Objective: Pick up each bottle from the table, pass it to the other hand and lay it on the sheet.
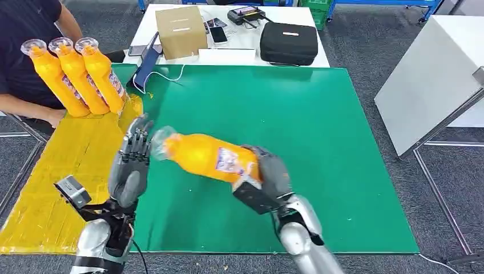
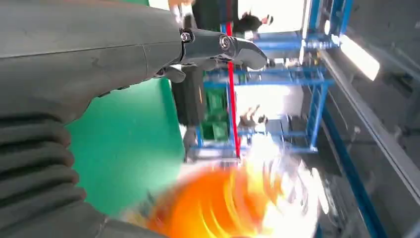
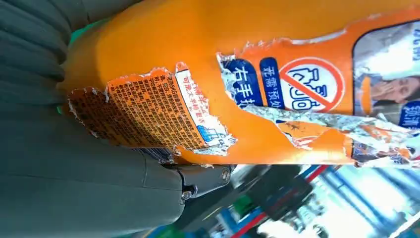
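**Passing the fourth bottle across**

Holding an orange bottle (image 1: 208,156) by its base end, the right robot hand (image 1: 268,177) has its fingers wrapped around the body; the bottle lies tilted in the air above the green mat (image 1: 319,142), clear cap end pointing at the left robot hand (image 1: 132,165). That hand is raised with fingers spread and holds nothing; its fingertips are just beside the cap — whether they touch it I cannot tell.

Judging by how things lie, three bottles (image 1: 77,77) already rest side by side on the yellow sheet (image 1: 51,188), at its far end. This one is mid-handover: the left robot hand must take it, the right let go, then it goes down on the sheet near the three. No other bottle is seen waiting on the mat.

The mat covers the worktop, the sheet along its left edge. Beyond the mat a white table (image 1: 285,11) carries a cardboard box (image 1: 181,31), a black case (image 1: 289,43) and phones. A person (image 1: 25,54) sits beside the three bottles — grey carpet around.
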`<act>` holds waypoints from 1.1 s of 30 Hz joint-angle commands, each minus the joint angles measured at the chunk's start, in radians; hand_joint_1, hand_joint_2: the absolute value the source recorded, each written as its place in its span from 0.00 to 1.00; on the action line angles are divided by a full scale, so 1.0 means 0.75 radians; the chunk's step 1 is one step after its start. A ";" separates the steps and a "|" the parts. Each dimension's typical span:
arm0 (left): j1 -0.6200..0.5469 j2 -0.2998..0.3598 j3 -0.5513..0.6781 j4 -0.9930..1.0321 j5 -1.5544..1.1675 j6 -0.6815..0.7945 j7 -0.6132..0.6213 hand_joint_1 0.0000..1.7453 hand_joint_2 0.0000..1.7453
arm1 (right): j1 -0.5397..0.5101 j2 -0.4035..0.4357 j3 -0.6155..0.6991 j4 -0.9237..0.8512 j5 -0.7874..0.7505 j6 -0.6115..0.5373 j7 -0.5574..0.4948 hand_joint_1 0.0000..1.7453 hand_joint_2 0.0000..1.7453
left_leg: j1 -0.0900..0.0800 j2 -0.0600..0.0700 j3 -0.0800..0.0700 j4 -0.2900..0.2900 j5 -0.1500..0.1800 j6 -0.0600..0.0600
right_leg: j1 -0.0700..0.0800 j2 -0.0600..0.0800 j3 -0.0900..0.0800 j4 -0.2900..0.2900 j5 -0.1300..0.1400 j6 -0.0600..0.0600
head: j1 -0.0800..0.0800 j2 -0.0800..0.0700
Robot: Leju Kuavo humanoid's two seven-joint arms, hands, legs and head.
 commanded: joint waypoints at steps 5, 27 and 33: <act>0.020 0.009 -0.149 -0.035 -0.018 -0.017 -0.029 0.00 1.00 | -0.162 0.104 0.209 0.246 -0.039 -0.016 0.027 1.00 1.00 | 0.000 0.002 0.001 0.000 -0.001 -0.001 | 0.000 0.005 0.000 0.001 0.000 -0.002 | 0.000 0.000; 0.018 0.025 -0.246 -0.067 -0.136 0.013 -0.102 0.00 1.00 | -0.167 0.144 0.270 0.314 -0.057 0.002 0.014 1.00 1.00 | -0.001 0.000 -0.001 -0.001 0.000 0.000 | -0.001 0.002 -0.002 0.001 0.000 -0.001 | 0.000 0.000; 0.019 0.026 -0.238 -0.061 -0.161 0.041 -0.112 1.00 1.00 | -0.170 0.148 0.293 0.333 -0.043 0.005 0.015 1.00 1.00 | -0.001 0.000 0.003 0.000 -0.001 -0.002 | -0.002 0.006 0.001 0.003 -0.002 -0.003 | 0.000 0.000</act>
